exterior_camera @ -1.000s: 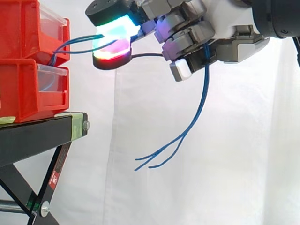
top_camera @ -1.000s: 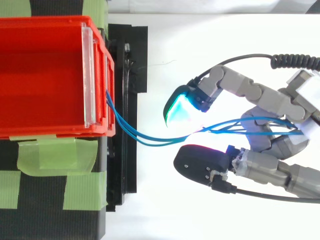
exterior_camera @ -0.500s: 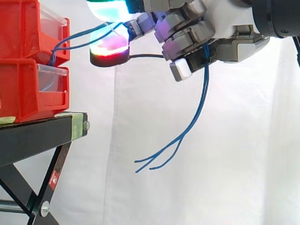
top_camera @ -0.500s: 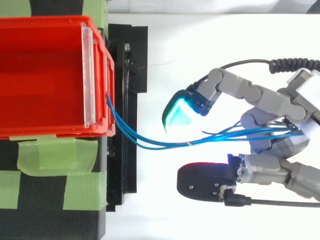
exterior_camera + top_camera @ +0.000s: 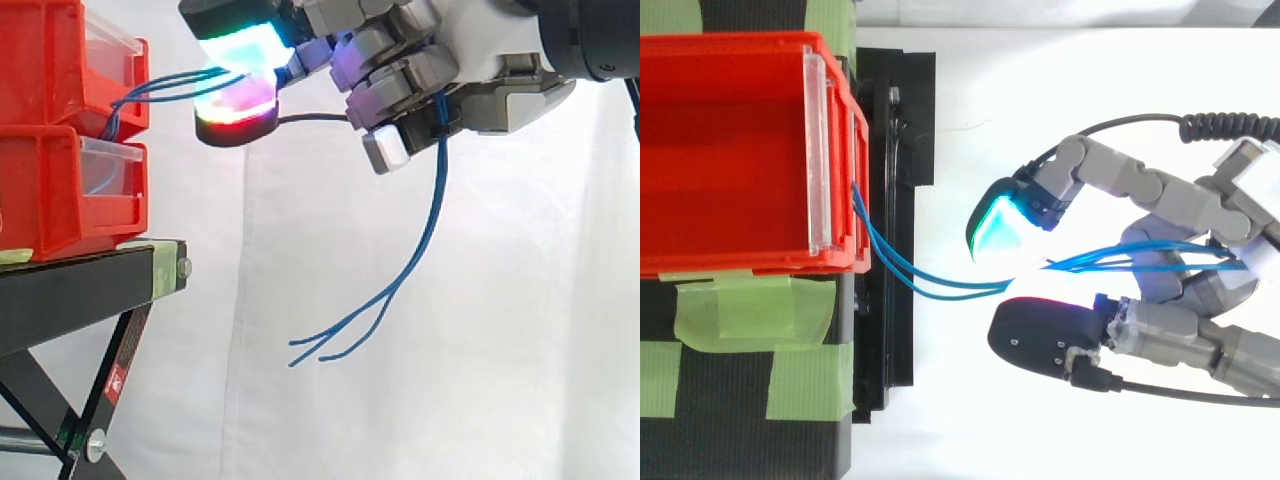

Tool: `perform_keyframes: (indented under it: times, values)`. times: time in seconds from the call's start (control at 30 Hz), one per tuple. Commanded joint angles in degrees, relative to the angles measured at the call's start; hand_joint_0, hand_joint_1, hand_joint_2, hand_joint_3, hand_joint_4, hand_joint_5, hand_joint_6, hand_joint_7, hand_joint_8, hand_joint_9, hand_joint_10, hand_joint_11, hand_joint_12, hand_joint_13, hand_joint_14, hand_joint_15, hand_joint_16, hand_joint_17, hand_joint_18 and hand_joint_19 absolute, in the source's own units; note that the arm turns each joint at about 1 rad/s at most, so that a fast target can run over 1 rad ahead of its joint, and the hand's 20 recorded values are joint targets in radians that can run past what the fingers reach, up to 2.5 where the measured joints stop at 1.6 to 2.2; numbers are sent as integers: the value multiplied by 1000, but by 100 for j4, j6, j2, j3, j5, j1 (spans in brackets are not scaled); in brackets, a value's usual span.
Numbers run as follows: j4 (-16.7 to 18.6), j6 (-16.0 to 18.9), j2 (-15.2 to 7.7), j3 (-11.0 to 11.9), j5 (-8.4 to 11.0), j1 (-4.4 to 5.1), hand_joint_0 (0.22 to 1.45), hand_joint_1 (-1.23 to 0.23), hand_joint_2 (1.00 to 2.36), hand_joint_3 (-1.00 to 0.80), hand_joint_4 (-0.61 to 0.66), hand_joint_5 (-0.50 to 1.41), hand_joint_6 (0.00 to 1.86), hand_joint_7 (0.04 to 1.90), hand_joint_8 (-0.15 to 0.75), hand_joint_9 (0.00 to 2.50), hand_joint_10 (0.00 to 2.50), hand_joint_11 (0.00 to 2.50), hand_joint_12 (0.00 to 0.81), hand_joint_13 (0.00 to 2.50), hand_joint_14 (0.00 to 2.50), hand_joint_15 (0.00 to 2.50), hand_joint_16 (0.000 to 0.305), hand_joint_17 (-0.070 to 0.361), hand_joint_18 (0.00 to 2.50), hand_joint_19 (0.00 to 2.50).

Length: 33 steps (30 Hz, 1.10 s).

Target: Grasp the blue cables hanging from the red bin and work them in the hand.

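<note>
Since the blue cables [image 5: 438, 170] leave the front of the lower red bin, pass between two glowing pads [image 5: 238, 48] and run on through the curled fingers before dropping away, we judge the grasp already made. The hand [image 5: 470, 45] is closed round them, and their loose ends dangle free well below it, before the white curtain [image 5: 520, 360]. Between bin and hand the strands sag only slightly, so we reckon there is little slack to spare. We take the step in hand to be working the cables within the grip. Next we would want the pads to roll or slide along the strands while the curled fingers keep hold, and no pull strong enough to drag them out of the bin on its black stand [image 5: 80, 290]
</note>
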Motion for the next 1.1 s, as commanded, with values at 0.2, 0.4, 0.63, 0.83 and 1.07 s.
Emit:
perform_keyframes:
  times: [0.2,0.4,0.63,0.83,1.07]
  values:
    - [9,0,-3,0,-6,-5,1100,-634,1001,344,290,340,4,1348,580,1706,2500,2500,706,2097,2500,2148,210,158,2500,766]
    - [9,0,5,0,-6,4,1109,-635,1041,384,282,337,5,1342,580,1706,2500,2500,706,2097,2500,2148,210,158,2500,766]
    - [0,0,-3,0,-6,4,1106,-617,1201,428,267,337,5,1330,580,1706,2500,2500,706,2097,2500,2148,210,158,2500,766]
    - [18,0,-3,0,-6,-5,1099,-641,1140,368,275,334,6,1329,580,1706,2500,2500,706,2097,2500,2148,210,158,2500,766]
    - [18,0,5,0,-15,4,1068,-652,1015,17,275,350,6,1429,580,1706,2500,2500,706,2097,2500,2148,210,158,2500,766]
